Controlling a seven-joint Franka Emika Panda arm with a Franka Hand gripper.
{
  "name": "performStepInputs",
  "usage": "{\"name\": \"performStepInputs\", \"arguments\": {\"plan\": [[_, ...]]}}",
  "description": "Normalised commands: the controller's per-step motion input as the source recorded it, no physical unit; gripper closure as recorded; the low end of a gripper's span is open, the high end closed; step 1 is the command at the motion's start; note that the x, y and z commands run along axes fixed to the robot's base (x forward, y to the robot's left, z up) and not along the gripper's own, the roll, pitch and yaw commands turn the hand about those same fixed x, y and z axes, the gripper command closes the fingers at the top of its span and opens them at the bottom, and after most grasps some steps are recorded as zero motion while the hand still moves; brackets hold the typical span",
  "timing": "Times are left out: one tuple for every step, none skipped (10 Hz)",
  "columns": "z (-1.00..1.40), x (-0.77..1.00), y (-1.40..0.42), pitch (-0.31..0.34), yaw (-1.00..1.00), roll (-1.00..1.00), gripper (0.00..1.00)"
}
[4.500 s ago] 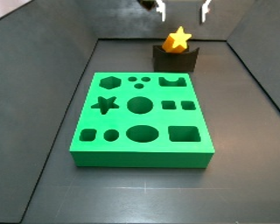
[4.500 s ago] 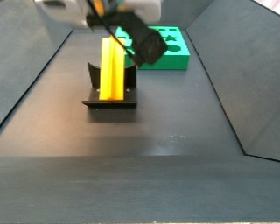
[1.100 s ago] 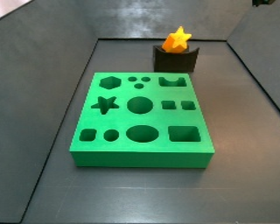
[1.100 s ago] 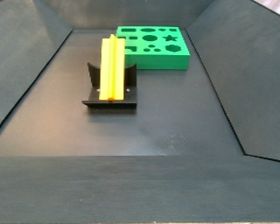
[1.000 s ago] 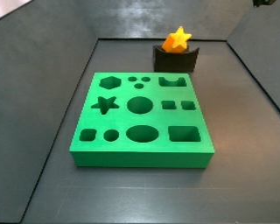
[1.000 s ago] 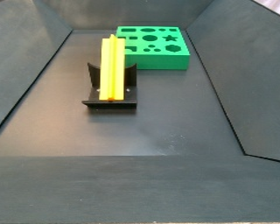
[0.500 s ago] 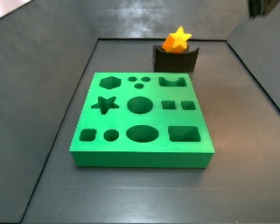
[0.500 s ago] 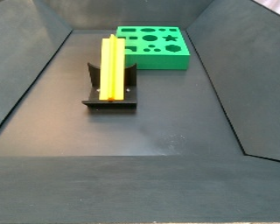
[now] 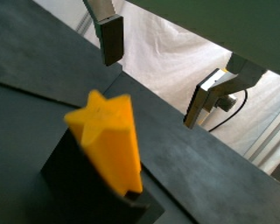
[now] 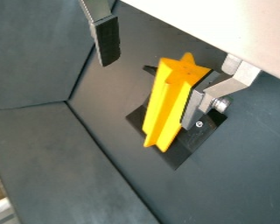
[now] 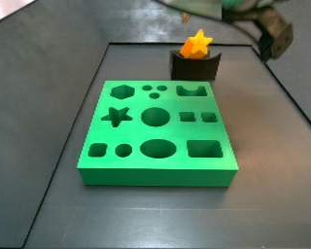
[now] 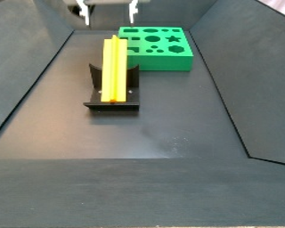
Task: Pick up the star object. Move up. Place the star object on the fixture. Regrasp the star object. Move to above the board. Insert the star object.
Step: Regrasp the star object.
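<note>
We see the green foam board (image 11: 158,134) with its shape cut-outs lying flat in the centre of a side view; it sits at the top centre of the frame in the other (image 12: 157,47). Its star-shaped hole (image 11: 116,117) is empty.

The dark L-shaped fixture (image 12: 111,87) stands on the grey floor near the board, apart from it, left of centre in that view. On it rests the long yellow star-section bar (image 12: 113,67), lying along the fixture and not touching the board. From the end it shows as an orange-yellow five-pointed star (image 11: 197,43) above the fixture block (image 11: 194,66). Both wrist views show its ridged yellow sides and star end face (image 9: 108,138) (image 10: 171,101).

The gripper (image 12: 109,12) hangs at the top edge of the frame, above the far end of the bar. Its silver fingers (image 10: 104,35) are spread wide, dark pads facing inward. We see nothing between them, and they touch neither bar nor fixture.
</note>
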Motion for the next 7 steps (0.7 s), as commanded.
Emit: {"name": "performStepInputs", "arguments": {"plan": [[-1.0, 0.06, 0.03, -0.09, -0.07, 0.05, 0.0], [-0.93, 0.06, 0.02, -0.071, -0.07, 0.05, 0.0], [-0.71, 0.05, 0.01, -0.044, -0.07, 0.05, 0.0], [-0.54, 0.05, 0.01, -0.029, -0.06, 0.05, 0.0], [-0.38, 0.05, 0.0, -0.008, -0.05, 0.05, 0.0], [-0.23, 0.06, 0.0, 0.003, -0.04, 0.05, 0.0], [0.0, 0.0, 0.0, 0.0, 0.0, 0.0, 1.0]]}}
